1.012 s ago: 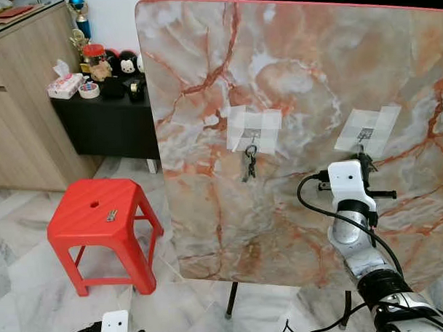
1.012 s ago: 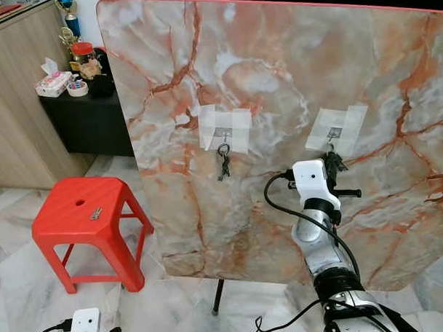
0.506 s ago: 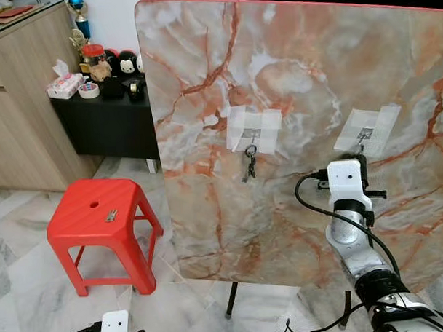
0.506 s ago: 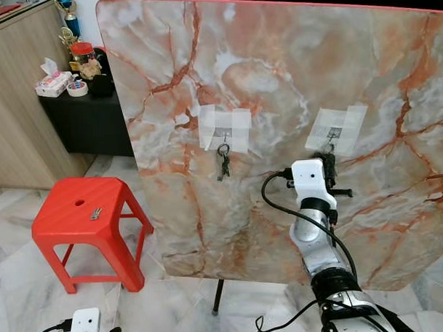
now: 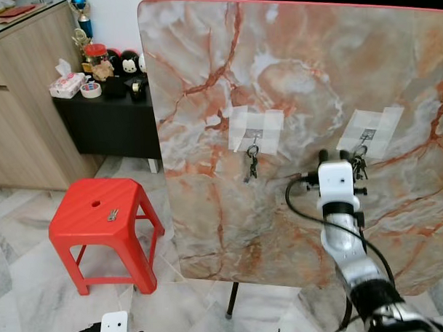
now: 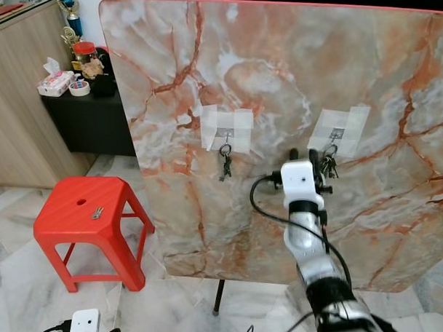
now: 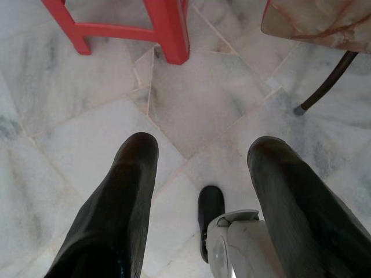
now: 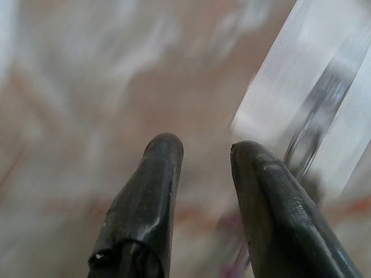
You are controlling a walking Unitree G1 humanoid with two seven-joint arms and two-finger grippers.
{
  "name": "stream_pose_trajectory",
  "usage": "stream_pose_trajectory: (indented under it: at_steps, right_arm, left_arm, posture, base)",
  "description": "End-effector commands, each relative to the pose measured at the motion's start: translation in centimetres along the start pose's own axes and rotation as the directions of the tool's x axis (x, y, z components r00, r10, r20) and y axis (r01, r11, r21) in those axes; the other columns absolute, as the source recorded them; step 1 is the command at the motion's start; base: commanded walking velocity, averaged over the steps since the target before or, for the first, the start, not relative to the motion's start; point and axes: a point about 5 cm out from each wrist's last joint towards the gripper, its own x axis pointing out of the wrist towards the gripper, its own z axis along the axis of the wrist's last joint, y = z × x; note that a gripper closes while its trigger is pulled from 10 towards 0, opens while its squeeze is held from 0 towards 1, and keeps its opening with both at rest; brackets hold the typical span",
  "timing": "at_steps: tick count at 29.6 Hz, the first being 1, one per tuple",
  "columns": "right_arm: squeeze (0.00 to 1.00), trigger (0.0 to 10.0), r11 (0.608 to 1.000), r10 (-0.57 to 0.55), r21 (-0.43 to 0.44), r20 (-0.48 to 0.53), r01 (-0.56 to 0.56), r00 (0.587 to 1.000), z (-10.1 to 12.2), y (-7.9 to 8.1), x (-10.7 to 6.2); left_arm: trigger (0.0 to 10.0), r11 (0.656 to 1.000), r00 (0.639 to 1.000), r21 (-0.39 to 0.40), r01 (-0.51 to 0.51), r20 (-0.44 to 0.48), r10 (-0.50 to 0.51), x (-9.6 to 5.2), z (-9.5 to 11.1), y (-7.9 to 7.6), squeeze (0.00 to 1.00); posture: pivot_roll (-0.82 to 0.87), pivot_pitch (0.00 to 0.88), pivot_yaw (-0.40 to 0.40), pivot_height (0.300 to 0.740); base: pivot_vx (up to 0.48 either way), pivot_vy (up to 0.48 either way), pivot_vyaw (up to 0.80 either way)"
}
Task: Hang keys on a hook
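you can see one bunch of keys [image 5: 359, 163] hanging on the right hook [image 5: 364, 139], so this part looks done. the right end effector [image 8: 200, 153] is empty, fingers slightly apart, beside it. another key [image 5: 112, 214] lies on the red stool [image 5: 85, 229].

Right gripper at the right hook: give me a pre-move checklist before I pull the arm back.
1. Keys hanging from right hook: ok.
2. Right gripper empty, fingers apart: ok.
3. Fingers clear of the keys: cannot tell, wrist view blurred.
4. Tape patch flat on the board: ok.
5. Other keys on left hook: ok.
6. Left gripper idle over the floor: ok.
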Motion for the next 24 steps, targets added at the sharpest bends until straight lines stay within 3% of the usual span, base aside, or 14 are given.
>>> stream_pose_trajectory:
  at_steps: [1, 5, 6, 8, 10, 12, 13, 16, 17, 19, 20, 22, 24]
  right_arm:
    - [0.00, 10.0, 1.000, 0.009, 0.028, 0.021, -0.010, 1.000, 0.4, 0.0, 0.0]
    - [0.00, 10.0, 0.992, 0.108, 0.073, -0.113, -0.100, 0.988, -2.5, 1.3, -3.1]
    - [0.00, 10.0, 0.990, 0.130, 0.081, -0.216, -0.115, 0.968, -4.4, 1.6, -4.9]
    - [0.00, 10.0, 0.990, 0.129, 0.082, -0.235, -0.113, 0.963, -4.8, 1.6, -5.2]
    - [0.00, 10.0, 0.990, 0.133, 0.091, -0.323, -0.109, 0.937, -6.3, 1.7, -6.3]
    - [0.00, 10.0, 0.990, 0.133, 0.091, -0.323, -0.109, 0.937, -6.3, 1.7, -6.3]
    - [0.00, 10.0, 0.990, 0.132, 0.093, -0.402, -0.103, 0.906, -7.6, 1.6, -7.2]
    - [0.00, 10.0, 0.982, 0.117, 0.188, -0.657, 0.012, 0.744, -11.3, 1.2, -10.0]
    - [0.00, 10.0, 0.977, 0.120, 0.208, -0.696, 0.038, 0.708, -11.8, 1.2, -10.6]
    - [0.00, 10.0, 0.975, 0.123, 0.216, -0.712, 0.049, 0.691, -12.1, 1.2, -10.8]
    - [0.00, 10.0, 0.967, 0.181, 0.253, -0.782, 0.039, 0.597, -13.2, 1.7, -12.7]
    - [0.00, 10.0, 0.967, 0.181, 0.253, -0.782, 0.039, 0.597, -13.2, 1.7, -12.7]
    - [0.00, 10.0, 0.962, 0.226, 0.272, -0.821, 0.011, 0.524, -13.9, 2.1, -14.4]
  left_arm:
    - [10.0, 1.000, 0.999, -0.010, -0.008, -0.033, 0.008, -0.2, -0.7, 0.0, 0.00]
    - [10.0, 1.000, 0.999, -0.008, -0.008, -0.034, 0.008, -0.1, -0.6, 0.1, 0.00]
    - [10.0, 1.000, 0.999, -0.008, -0.009, -0.033, 0.008, -0.1, -0.6, 0.1, 0.00]
    - [10.0, 1.000, 0.999, -0.007, -0.009, -0.033, 0.008, -0.1, -0.6, 0.1, 0.00]
    - [10.0, 1.000, 0.999, -0.004, -0.009, -0.032, 0.009, -0.1, -0.6, 0.2, 0.00]
    - [10.0, 1.000, 0.999, -0.004, -0.009, -0.032, 0.009, -0.1, -0.6, 0.2, 0.00]
    - [10.0, 1.000, 0.999, -0.001, -0.009, -0.032, 0.009, -0.1, -0.6, 0.2, 0.00]
    - [10.0, 1.000, 1.000, 0.003, -0.008, -0.029, 0.008, -0.1, -0.4, 0.3, 0.00]
    - [10.0, 1.000, 1.000, 0.003, -0.008, -0.028, 0.008, 0.0, -0.4, 0.3, 0.00]
    - [10.0, 1.000, 1.000, 0.003, -0.008, -0.027, 0.008, 0.0, -0.3, 0.3, 0.00]
    - [10.0, 1.000, 1.000, 0.004, -0.009, -0.028, 0.009, 0.0, -0.3, 0.3, 0.00]
    - [10.0, 1.000, 1.000, 0.004, -0.009, -0.028, 0.009, 0.0, -0.3, 0.3, 0.00]
    - [10.0, 1.000, 1.000, 0.005, -0.010, -0.029, 0.011, 0.0, -0.2, 0.4, 0.00]
  posture:
    - [0.07, 0.000, -0.071, 0.740]
    - [0.07, 0.000, -0.070, 0.740]
    - [0.07, 0.000, -0.070, 0.740]
    - [0.07, 0.000, -0.070, 0.740]
    - [0.06, 0.000, -0.067, 0.740]
    - [0.06, 0.000, -0.067, 0.740]
    - [0.06, 0.000, -0.064, 0.740]
    - [0.06, 0.000, -0.063, 0.740]
    - [0.06, 0.000, -0.062, 0.740]
    - [0.06, 0.000, -0.062, 0.740]
    - [0.07, 0.000, -0.060, 0.740]
    - [0.07, 0.000, -0.060, 0.740]
    - [0.07, 0.000, -0.056, 0.740]
  base:
    - [0.000, 0.000, 0.00]
    - [0.000, 0.000, 0.00]
    - [0.000, 0.000, 0.00]
    - [0.000, 0.000, 0.00]
    - [0.000, 0.000, 0.00]
    - [0.000, 0.000, 0.00]
    - [0.000, 0.000, 0.00]
    - [0.000, 0.000, 0.00]
    - [0.000, 0.000, 0.00]
    - [0.000, 0.000, 0.00]
    - [0.000, 0.000, 0.00]
    - [0.000, 0.000, 0.00]
    - [0.000, 0.000, 0.00]
